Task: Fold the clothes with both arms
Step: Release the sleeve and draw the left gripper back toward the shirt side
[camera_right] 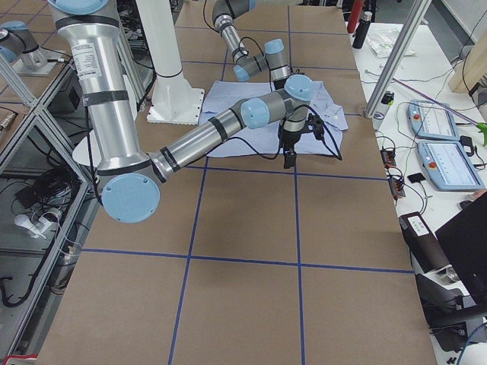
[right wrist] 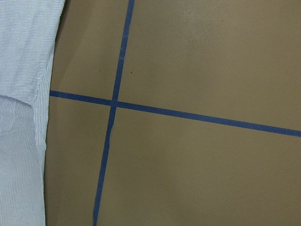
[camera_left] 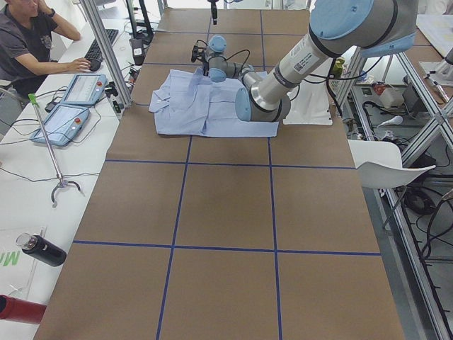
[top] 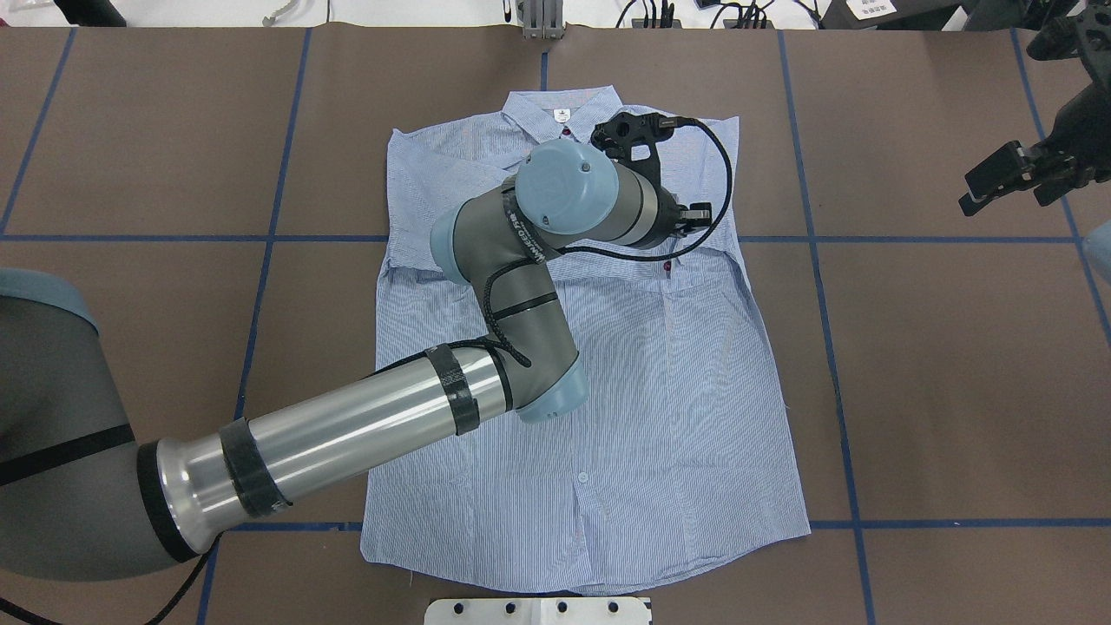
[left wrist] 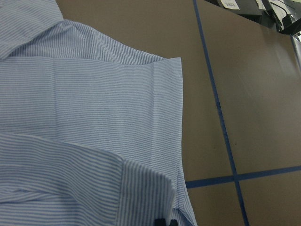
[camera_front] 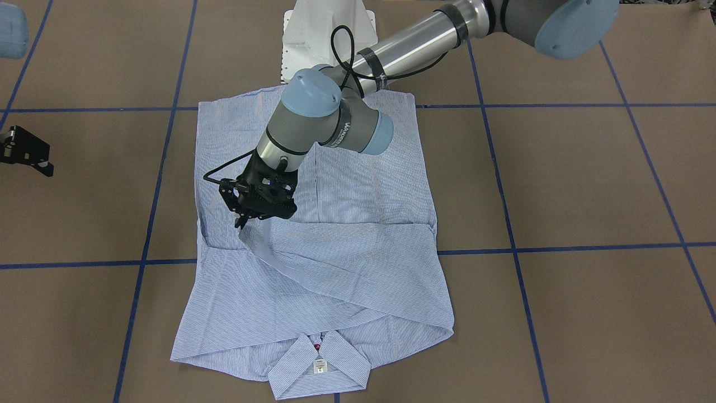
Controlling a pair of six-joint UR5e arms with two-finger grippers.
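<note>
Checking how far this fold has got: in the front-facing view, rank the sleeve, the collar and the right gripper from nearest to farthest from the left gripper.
1. sleeve: pinched in the fingers of the left gripper, over the shirt's middle.
2. collar: at the view's bottom edge, on the operators' side.
3. right gripper: off the shirt, at the view's left edge.

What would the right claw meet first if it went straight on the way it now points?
Probably the bare table near the blue tape cross, beside the shirt; nothing shows between, though depth is unclear.
</note>
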